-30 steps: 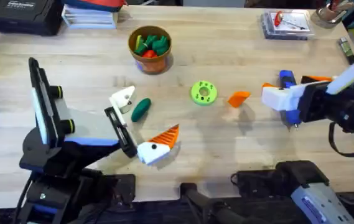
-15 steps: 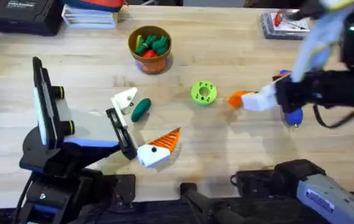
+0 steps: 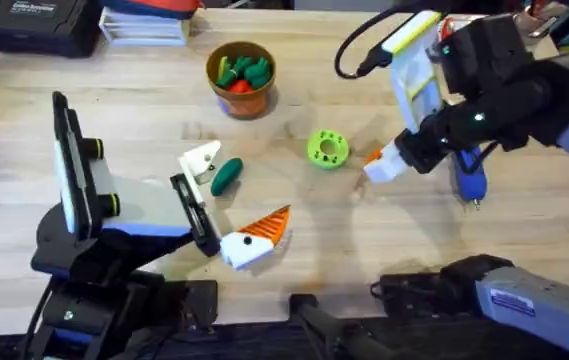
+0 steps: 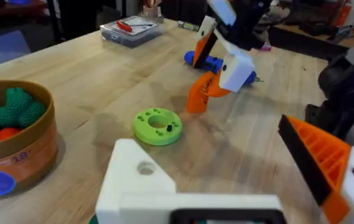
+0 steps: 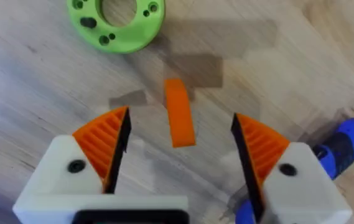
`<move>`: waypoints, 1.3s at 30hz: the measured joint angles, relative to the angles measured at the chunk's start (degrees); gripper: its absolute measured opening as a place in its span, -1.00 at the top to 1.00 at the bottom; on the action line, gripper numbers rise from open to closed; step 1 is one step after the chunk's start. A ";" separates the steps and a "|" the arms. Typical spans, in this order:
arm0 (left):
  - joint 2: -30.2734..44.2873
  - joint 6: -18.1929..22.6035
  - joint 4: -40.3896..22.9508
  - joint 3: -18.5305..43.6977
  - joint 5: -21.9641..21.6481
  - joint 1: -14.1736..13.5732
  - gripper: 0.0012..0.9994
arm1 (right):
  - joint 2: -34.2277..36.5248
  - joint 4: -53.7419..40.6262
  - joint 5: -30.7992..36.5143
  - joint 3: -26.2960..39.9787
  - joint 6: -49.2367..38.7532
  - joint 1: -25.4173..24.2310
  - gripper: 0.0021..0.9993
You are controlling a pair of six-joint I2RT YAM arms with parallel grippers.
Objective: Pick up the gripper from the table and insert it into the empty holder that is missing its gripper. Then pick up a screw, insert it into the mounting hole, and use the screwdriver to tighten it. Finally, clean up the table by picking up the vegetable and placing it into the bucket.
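Centering on the gripper (image 5: 179, 113), note that the right tool (image 5: 180, 149) hangs open directly over it, the wedge lying on the table (image 3: 144, 120) between the two pads with its long axis parallel to them. You should watch the green disc (image 5: 116, 23) just beyond and the screwdriver (image 5: 341, 149) beside the tool. The left tool (image 3: 226, 205), far off, is open, flanking the vegetable (image 3: 226, 175).

Light wooden tabletop (image 3: 134, 110) holding a bucket (image 3: 241, 79) toward its far edge, green holed disc (image 3: 327, 148), orange gripper (image 5: 179, 112), blue screwdriver (image 3: 469, 178), and vegetable (image 3: 226, 176), apparently lying flat.
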 joint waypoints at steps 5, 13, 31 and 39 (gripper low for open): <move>0.00 0.01 0.00 0.00 0.00 -0.01 -0.97 | 2.91 0.05 0.07 0.00 -1.05 0.00 -0.53; 0.00 0.00 -0.02 0.00 0.00 -0.02 -0.97 | 3.37 0.38 0.44 0.19 -1.56 0.00 0.97; 0.00 0.00 -0.01 0.00 0.02 -0.01 -0.97 | -19.88 9.57 -27.80 2.98 10.47 -5.44 0.99; 0.00 0.00 -0.02 0.00 0.04 0.00 -0.97 | -9.71 34.44 -48.31 -10.01 35.75 -1.86 0.99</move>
